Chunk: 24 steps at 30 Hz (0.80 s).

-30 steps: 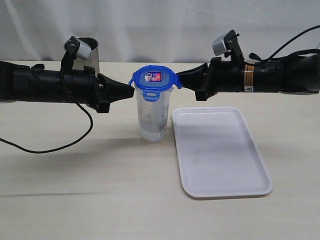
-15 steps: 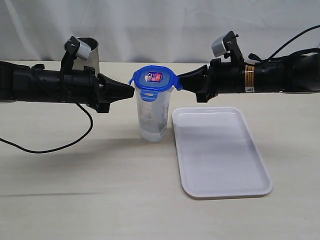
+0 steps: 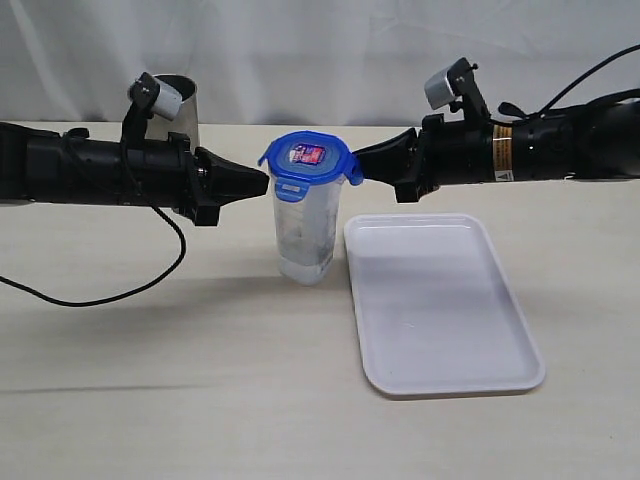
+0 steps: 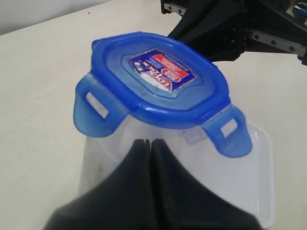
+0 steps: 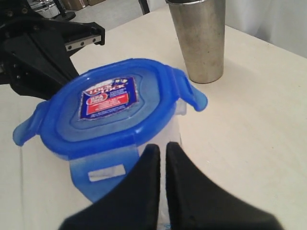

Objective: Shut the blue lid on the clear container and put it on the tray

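Observation:
The clear container (image 3: 304, 232) stands upright on the table just left of the tray (image 3: 447, 383). The blue lid (image 3: 308, 160) sits on its mouth with its flaps flared outward. My left gripper (image 3: 264, 180) is shut and empty, its tip against the container's left side just under the lid. My right gripper (image 3: 357, 166) is also shut, its tip at the lid's right flap. In the left wrist view the gripper (image 4: 149, 142) meets the clear wall (image 4: 249, 177) below the lid (image 4: 158, 81). In the right wrist view the gripper (image 5: 163, 146) sits beside a flap of the lid (image 5: 105, 108).
A steel tumbler (image 3: 186, 108) stands at the back left behind the left arm, also in the right wrist view as the tumbler (image 5: 199, 38). A black cable (image 3: 130, 285) loops over the table at the left. A white curtain hangs behind the table.
The right arm has shifted slightly, its rear part a little higher. The container, lid and left arm have barely moved.

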{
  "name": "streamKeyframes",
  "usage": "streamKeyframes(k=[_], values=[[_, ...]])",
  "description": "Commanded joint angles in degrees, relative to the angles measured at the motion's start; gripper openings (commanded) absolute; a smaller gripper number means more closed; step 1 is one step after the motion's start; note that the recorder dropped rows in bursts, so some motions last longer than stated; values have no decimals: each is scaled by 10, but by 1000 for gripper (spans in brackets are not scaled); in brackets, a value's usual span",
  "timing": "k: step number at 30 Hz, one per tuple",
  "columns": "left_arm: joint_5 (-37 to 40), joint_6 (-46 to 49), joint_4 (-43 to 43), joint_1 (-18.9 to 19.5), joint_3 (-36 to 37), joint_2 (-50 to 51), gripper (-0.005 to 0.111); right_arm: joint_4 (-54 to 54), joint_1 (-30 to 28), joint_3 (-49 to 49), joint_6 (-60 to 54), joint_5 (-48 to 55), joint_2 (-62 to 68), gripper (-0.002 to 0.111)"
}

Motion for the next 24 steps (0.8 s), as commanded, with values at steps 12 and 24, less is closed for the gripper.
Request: streamKeyframes(k=[12,24], values=[[7,18,-1,-1,-3,0,0,-11,0,12,26,39,-24,4],[7,18,-1,-1,-3,0,0,-38,0,12,64,17,-29,4]])
